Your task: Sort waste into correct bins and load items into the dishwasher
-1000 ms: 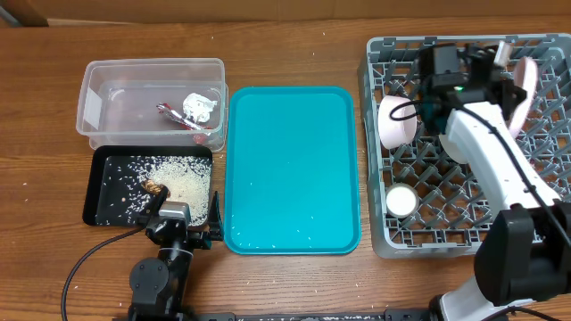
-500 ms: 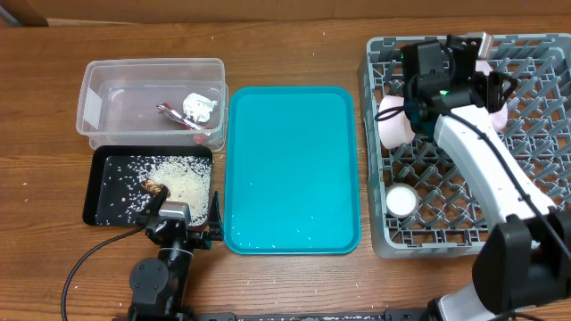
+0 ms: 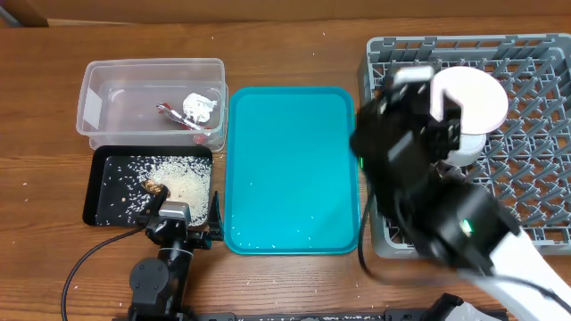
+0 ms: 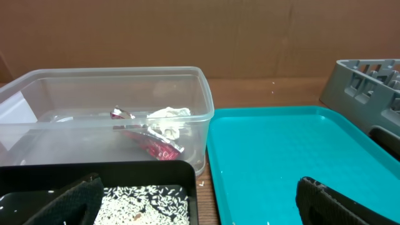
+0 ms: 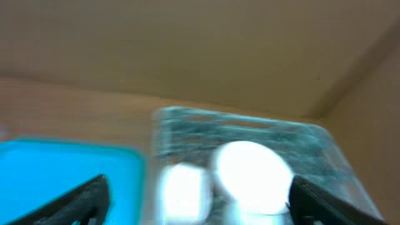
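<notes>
The grey dishwasher rack (image 3: 535,187) stands at the right. A white plate (image 3: 470,96) stands in it, with a white bowl (image 3: 466,147) just in front. My right arm (image 3: 419,187) is lifted high toward the overhead camera, blurred, and hides the rack's left part. In the blurred right wrist view my right gripper (image 5: 199,187) is open and empty, well above the plate (image 5: 250,172) and the bowl (image 5: 184,190). My left gripper (image 4: 206,203) is open and empty at the table's front left, over the seam between the black tray (image 4: 125,172) and the teal tray (image 4: 281,150).
A clear bin (image 3: 152,98) at the back left holds crumpled wrappers (image 3: 192,111). The black tray (image 3: 111,183) in front of it carries scattered rice (image 3: 183,183). The teal tray (image 3: 290,169) lies in the middle with a few rice grains on it.
My right gripper has opened and let go of the plate, which now stands in the rack. The right arm has risen and pulled back toward the front left. The left arm has not moved.
</notes>
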### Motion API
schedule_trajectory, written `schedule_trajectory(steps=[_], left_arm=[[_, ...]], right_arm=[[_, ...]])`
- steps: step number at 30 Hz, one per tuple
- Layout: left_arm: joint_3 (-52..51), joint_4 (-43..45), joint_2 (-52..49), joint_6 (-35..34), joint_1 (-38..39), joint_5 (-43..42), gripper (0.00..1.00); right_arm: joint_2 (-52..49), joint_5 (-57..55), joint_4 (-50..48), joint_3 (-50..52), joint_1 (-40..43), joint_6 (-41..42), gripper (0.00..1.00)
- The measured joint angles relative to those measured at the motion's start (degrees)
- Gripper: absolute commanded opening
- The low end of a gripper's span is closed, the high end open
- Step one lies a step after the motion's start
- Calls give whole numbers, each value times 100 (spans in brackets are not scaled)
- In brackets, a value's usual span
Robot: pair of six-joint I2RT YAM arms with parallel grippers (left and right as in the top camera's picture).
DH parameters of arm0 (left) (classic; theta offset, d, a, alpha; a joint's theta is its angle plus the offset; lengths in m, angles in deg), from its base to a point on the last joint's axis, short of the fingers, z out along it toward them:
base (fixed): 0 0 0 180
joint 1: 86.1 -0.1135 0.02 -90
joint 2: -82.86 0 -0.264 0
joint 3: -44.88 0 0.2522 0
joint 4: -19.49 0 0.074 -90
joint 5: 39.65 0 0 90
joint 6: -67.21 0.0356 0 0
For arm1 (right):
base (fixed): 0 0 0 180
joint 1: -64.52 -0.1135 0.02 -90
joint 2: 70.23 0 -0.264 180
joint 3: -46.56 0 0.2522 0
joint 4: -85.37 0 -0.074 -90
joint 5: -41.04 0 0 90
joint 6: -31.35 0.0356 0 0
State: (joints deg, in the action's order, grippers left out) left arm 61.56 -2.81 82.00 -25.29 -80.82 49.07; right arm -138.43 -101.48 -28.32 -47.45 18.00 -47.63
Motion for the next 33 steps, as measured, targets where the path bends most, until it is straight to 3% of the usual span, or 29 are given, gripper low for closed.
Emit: schedule_trajectory(steps=[6,12,19,26,33], left_arm=[[0,-2,0,0,0,0,100],[0,-2,0,0,0,0,100],[0,-2,0,0,0,0,100],[0,-2,0,0,0,0,100],[0,0,0,0,0,0,100]], right_arm=[[804,1906,153,0,-957,619,100],[1143,3373,616,-2,-1174,584,100],[1318,3296,901,0,-1174,243,100],[2621,2380,1198,0,-1132,437,100],[3195,2605,791,223,627,210,100]])
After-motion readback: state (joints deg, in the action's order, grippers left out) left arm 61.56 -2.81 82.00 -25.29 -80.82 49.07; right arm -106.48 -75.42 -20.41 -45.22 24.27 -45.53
